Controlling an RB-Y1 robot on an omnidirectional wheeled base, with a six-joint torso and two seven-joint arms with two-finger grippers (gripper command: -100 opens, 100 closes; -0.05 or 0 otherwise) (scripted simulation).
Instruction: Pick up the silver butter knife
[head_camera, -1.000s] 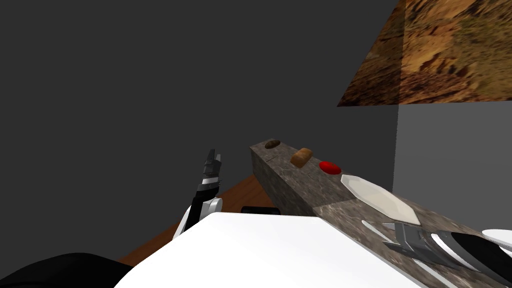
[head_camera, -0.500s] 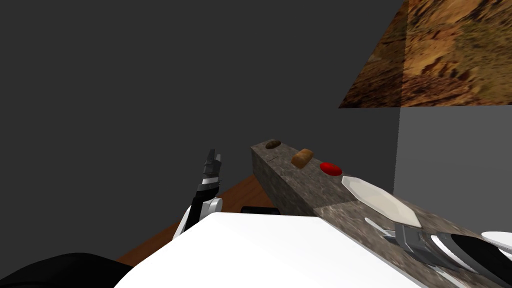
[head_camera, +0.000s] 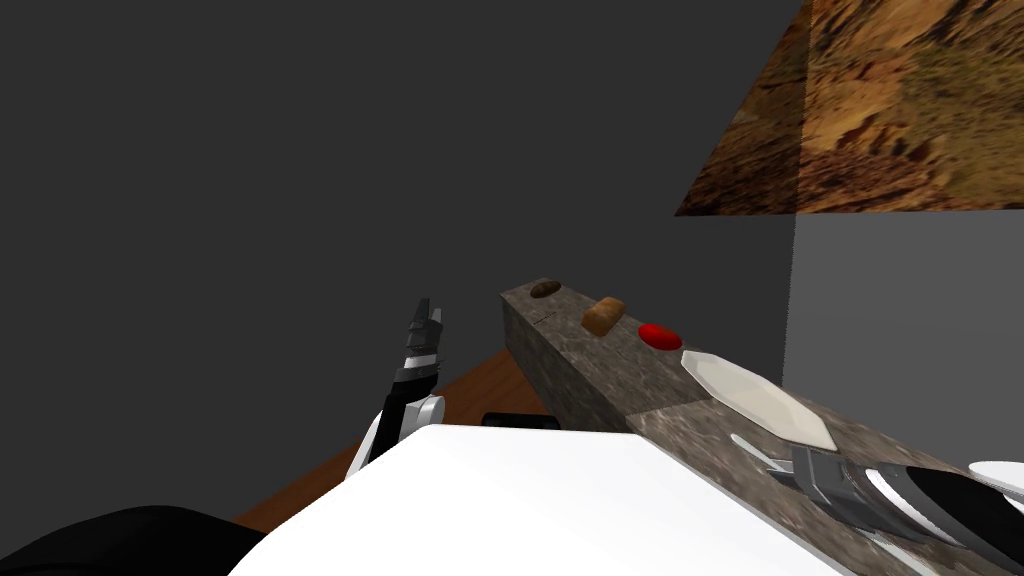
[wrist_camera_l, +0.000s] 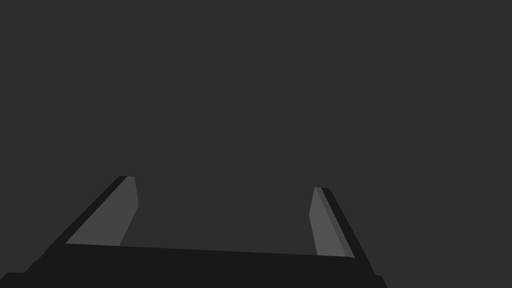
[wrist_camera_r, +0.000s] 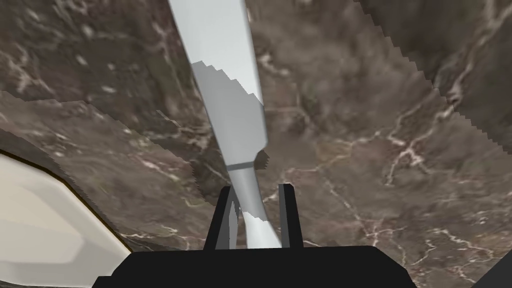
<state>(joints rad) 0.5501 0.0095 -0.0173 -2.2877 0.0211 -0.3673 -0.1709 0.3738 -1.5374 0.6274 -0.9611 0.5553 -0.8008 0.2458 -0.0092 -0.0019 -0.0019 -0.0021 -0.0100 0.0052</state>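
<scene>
We record: butter knife (wrist_camera_r: 235, 115) far end runs off frame, near end hidden behind right gripper (wrist_camera_r: 255, 186); plate (wrist_camera_r: 45, 235) cropped at edge.

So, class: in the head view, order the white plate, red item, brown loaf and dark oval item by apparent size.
1. White plate: clearly largest, though nearest the camera.
2. Brown loaf and red item: alike, unranked.
3. Dark oval item: smallest, but farthest away.

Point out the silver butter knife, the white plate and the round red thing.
silver butter knife (wrist_camera_r: 227, 100): right wrist view, wide flat part.
white plate (head_camera: 760, 400): head view, its centre.
round red thing (head_camera: 660, 336): head view, its top.
</scene>
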